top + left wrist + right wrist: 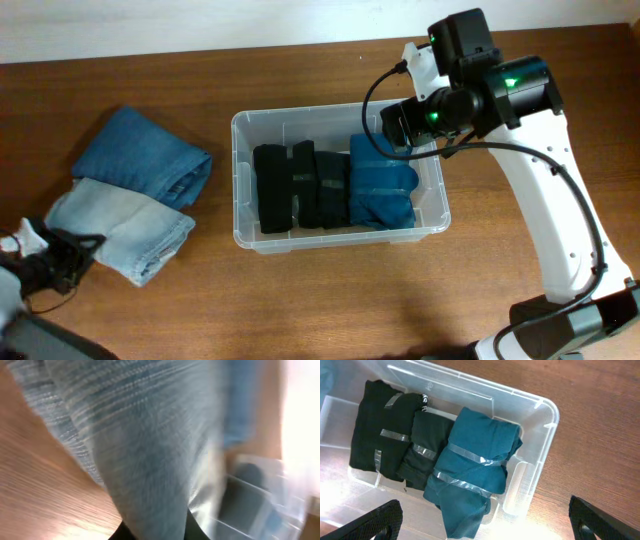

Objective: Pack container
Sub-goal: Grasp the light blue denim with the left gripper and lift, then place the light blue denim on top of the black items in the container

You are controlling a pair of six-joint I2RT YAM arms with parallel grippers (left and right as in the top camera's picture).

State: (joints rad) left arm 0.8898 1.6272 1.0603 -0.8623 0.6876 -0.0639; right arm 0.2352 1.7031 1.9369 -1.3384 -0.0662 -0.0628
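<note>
The clear container (pixel 340 238) stands mid-table and holds two black folded garments (pixel 285 185) and a teal one (pixel 382 190), each banded with clear tape. My right gripper (pixel 400 125) hovers over the container's far right side. In the right wrist view its fingers (pixel 492 527) are wide apart and empty above the teal garment (pixel 475 460) and the container rim (pixel 547 410). My left gripper (pixel 70 252) is at the near left edge of the folded light blue jeans (pixel 120 230). In the left wrist view that denim (pixel 150 435) runs down between the fingers (pixel 155 535).
Folded darker blue jeans (pixel 145 155) lie behind the light pair, left of the container. The container shows blurred at the right of the left wrist view (pixel 260 495). The right arm's white link (pixel 550 200) reaches over the table's right side.
</note>
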